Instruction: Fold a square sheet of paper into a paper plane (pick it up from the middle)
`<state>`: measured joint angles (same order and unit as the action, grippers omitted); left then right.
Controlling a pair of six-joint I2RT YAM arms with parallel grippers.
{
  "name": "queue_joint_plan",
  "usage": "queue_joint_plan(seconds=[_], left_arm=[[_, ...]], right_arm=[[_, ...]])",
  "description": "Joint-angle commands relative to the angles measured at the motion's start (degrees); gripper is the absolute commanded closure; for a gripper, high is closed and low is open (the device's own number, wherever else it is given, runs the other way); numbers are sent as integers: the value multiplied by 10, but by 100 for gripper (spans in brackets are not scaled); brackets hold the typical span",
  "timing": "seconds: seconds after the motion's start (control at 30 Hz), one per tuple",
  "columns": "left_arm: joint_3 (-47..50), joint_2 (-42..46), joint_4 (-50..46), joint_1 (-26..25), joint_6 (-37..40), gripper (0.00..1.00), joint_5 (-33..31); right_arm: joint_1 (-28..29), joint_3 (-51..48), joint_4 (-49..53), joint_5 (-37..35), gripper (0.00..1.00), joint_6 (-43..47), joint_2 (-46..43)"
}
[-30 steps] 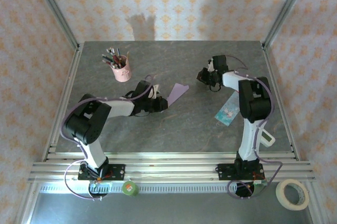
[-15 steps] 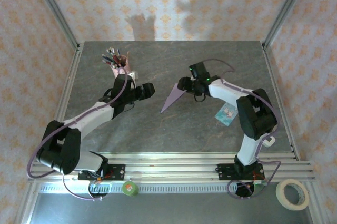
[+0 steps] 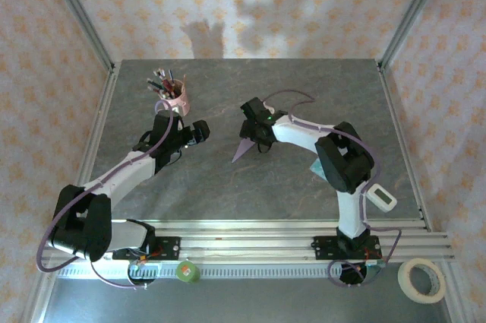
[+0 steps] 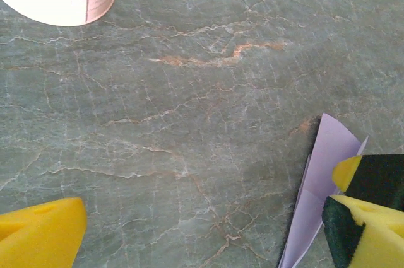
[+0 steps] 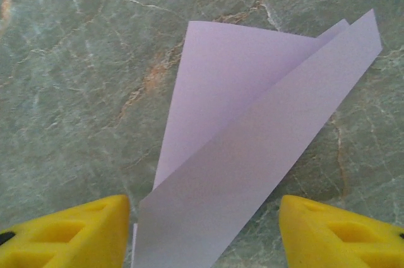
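My left gripper (image 4: 205,221) gapes wide above the surface (image 4: 158,91), left of centre in the top view, with the pink pen cup (image 3: 177,100) just above it in frame. My right gripper (image 5: 205,233) is open too (fingers (image 5: 69,233) either side, not pinching) over the lilac paper plane (image 5: 252,154), which lies flat near the top view's centre.

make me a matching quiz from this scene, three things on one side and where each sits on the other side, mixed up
Things:
1. paper plane
2. pen cup
3. tape roll

Places:
a. far left part of the table
b. off the table, near right corner
c. mid table, under the right gripper

Pairs: 1-c, 2-a, 3-b
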<state>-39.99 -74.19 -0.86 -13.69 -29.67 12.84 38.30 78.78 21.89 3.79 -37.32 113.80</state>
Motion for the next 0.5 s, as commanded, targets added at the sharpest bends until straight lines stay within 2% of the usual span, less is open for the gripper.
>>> queue_joint_plan(seconds=[0.0, 0.2, 0.47], left_arm=[[9, 11, -16, 7, 17, 1, 7], [1, 1, -28, 8, 30, 1, 11], [-3, -8, -32, 9, 37, 1, 19]], right_arm=[[11, 24, 49, -50, 39, -23, 4], [16, 18, 69, -74, 50, -44, -18], [17, 15, 83, -73, 70, -59, -22]])
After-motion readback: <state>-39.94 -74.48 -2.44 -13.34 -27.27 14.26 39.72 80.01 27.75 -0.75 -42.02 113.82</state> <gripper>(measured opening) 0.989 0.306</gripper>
